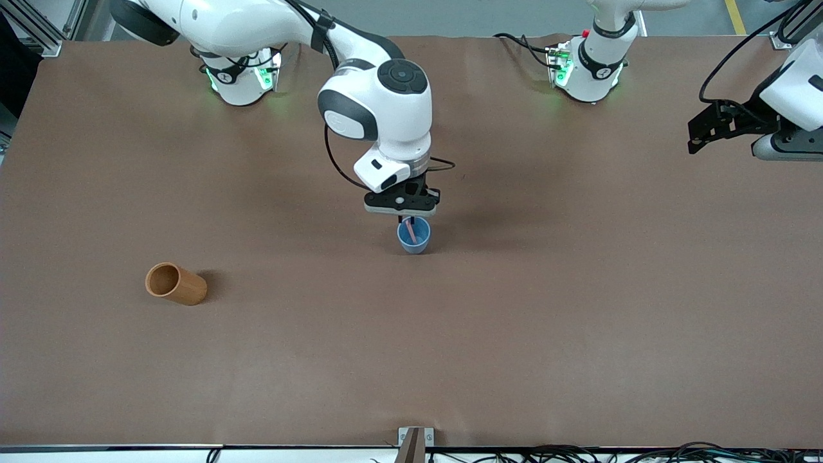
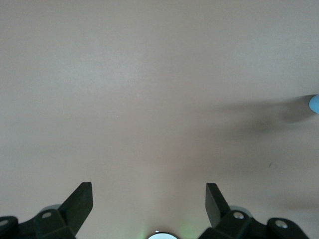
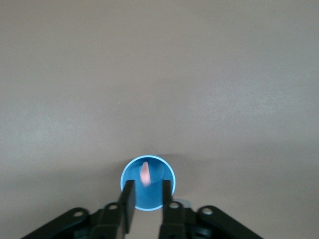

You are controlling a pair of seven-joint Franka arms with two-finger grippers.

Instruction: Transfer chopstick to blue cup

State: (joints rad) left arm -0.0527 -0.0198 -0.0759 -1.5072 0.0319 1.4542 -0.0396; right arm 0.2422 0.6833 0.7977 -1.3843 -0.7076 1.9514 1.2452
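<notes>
Brown cup (image 1: 177, 284): one, wooden-looking, standing upright on the table (image 1: 514, 334) with its open mouth showing. It is well apart from both of my sets of fingers, toward the right arm's end of the table and nearer to the front camera than the blue cup.

Blue cup (image 1: 415, 247) (image 3: 172, 175): one, small and round, standing upright on the table directly beneath the fingertips of my right gripper (image 1: 411, 220) (image 3: 147, 191). From my right wrist I look straight down into its mouth, with one fingertip over each side of the rim.

Chopstick (image 1: 412, 231) (image 3: 145, 174): one, thin and pale pink, standing in the blue cup. Its lower end is inside the cup; its upper end rises into the gap between my right fingers (image 3: 128, 199). It leans a little inside the cup.

Right gripper: pointing down over the blue cup. Fingers slightly parted, with a narrow gap showing on either side of the chopstick; neither pad appears to touch it.

Left gripper (image 1: 697, 135) (image 2: 149, 191): held up in the air over the left arm's end of the table, waiting. Fingers (image 2: 79, 201) spread wide with nothing between them, only bare table beneath. From my left wrist the blue cup (image 2: 315, 103) shows as a small patch at the picture's edge, well away from these fingers.
</notes>
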